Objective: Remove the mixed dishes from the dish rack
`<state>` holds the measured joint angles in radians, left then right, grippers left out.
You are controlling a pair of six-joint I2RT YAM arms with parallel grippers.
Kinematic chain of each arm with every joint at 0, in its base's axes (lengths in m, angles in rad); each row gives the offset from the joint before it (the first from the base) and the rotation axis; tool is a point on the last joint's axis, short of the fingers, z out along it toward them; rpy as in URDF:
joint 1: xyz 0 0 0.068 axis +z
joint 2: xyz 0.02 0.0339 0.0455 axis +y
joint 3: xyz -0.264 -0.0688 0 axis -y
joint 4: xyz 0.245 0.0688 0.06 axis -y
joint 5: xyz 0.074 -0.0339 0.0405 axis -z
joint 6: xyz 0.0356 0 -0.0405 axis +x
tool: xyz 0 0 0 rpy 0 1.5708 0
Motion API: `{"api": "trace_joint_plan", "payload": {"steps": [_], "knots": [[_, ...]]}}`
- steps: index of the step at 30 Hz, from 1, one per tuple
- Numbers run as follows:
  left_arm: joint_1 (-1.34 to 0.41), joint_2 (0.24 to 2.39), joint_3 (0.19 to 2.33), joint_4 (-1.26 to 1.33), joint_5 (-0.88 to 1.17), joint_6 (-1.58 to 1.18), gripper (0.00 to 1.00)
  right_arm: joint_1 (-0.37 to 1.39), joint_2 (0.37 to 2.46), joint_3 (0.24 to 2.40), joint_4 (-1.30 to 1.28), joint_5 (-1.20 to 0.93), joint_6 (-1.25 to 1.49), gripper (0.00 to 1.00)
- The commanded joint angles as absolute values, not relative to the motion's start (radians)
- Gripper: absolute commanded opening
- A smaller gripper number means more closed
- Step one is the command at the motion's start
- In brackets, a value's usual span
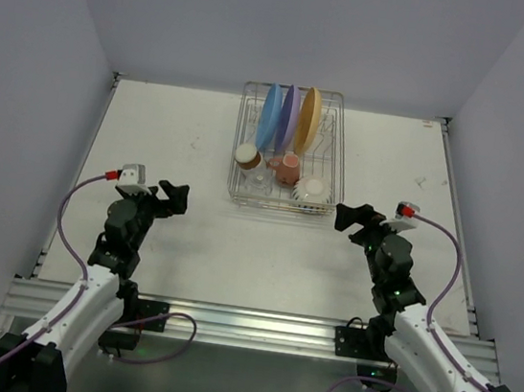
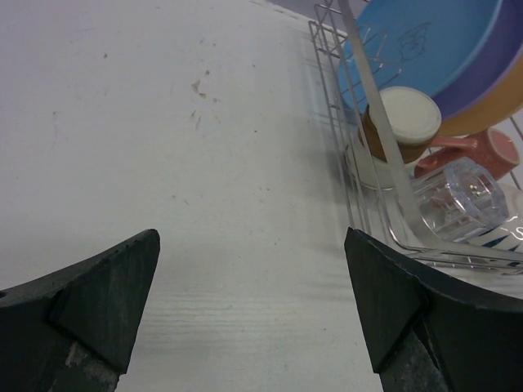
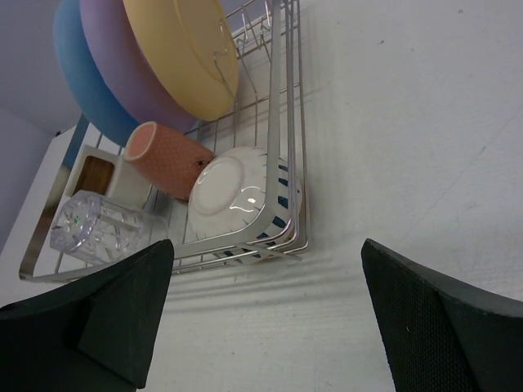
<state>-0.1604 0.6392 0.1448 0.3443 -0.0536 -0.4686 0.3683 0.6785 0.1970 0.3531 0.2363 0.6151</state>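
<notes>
1. Left gripper (image 1: 174, 196) and right gripper (image 1: 347, 216): jaws spread fully and holding nothing. Both hover low over the table (image 1: 154, 134), their tips pointing inward.
2. Step in hand (judged): the opening approach. No dish has been lifted out yet.
3. Dish rack (image 1: 242, 145): stands between and beyond the two grippers at the table's far centre, with one near corner just ahead of each gripper.
4. Near row: clear glass (image 3: 94, 224) and brown cup (image 1: 248, 156) on the left gripper's side, pink mug (image 1: 288, 168) in the middle, white cup (image 1: 312, 190) in the right near corner with its base showing.
5. Far row: blue plate (image 1: 270, 115), purple plate (image 1: 289, 117) and yellow-orange plate (image 1: 309, 115), upright on edge among the prongs.
6. Next move (judged): each gripper must rise over the wire rim, descend on its nearest cup and close on it.
</notes>
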Motion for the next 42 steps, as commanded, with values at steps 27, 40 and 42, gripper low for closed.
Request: {"api": "trace_joint_plan", "payload": {"steps": [27,40,42], "knots": [[-0.284,1.365,0.824,0.479,0.153,-0.422,0.97,0.371,0.660,0.230,0.425,0.087,0.518,0.99],[-0.285,1.574,1.029,0.514,0.305,-0.489,0.88,0.371,0.647,0.238,0.433,0.109,0.508,0.99],[-0.285,1.598,1.043,0.514,0.324,-0.492,0.86,0.371,0.649,0.241,0.428,0.104,0.508,0.99]]}}
